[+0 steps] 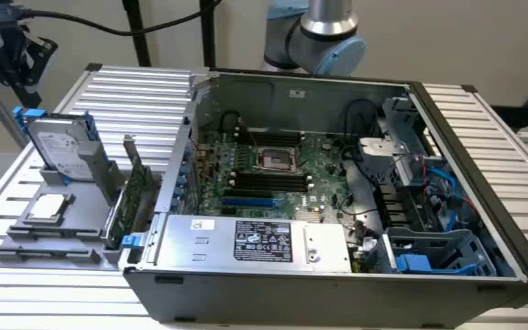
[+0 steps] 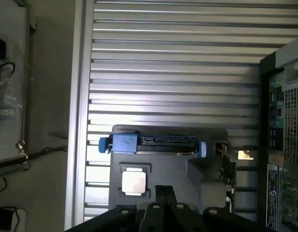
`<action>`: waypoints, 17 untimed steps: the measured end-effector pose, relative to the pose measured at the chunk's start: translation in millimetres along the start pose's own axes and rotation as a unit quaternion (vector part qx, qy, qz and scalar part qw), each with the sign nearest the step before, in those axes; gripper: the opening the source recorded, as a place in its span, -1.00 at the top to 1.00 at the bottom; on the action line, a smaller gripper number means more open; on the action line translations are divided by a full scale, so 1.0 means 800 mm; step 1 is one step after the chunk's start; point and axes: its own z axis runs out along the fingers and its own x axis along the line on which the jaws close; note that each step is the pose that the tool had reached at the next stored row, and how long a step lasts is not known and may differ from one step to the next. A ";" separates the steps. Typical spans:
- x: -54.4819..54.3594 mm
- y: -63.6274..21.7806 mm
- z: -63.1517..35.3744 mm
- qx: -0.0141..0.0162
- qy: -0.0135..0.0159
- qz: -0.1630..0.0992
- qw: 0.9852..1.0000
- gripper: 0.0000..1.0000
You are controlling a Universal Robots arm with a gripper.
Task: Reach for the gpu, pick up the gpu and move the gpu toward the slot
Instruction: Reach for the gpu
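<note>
Just beside the case (image 1: 337,297): gpu (image 1: 134,199), on edge in its holder (image 1: 35,256), untouched; gripper (image 2: 165,191), farther from the case, raised, jaws together, empty; step: reach, barely begun; you will likely need them parted, aligned over the gpu's edge.

A robotics lab bench: ribbed aluminium-profile tabletop (image 1: 484,124), open black desktop computer case (image 1: 337,295) at centre, grey robot arm (image 1: 324,34) at twelve o'clock.

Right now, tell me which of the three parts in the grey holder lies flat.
The small square silver processor chip; it lies flat, while the blue-framed hard drive and the green gpu both stand on edge.
</note>
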 end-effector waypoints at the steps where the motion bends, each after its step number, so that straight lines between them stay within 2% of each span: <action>1: 0.000 0.000 0.000 0.000 0.000 0.000 1.000 0.79; 17: 0.000 0.000 0.000 0.000 0.000 0.000 1.000 0.79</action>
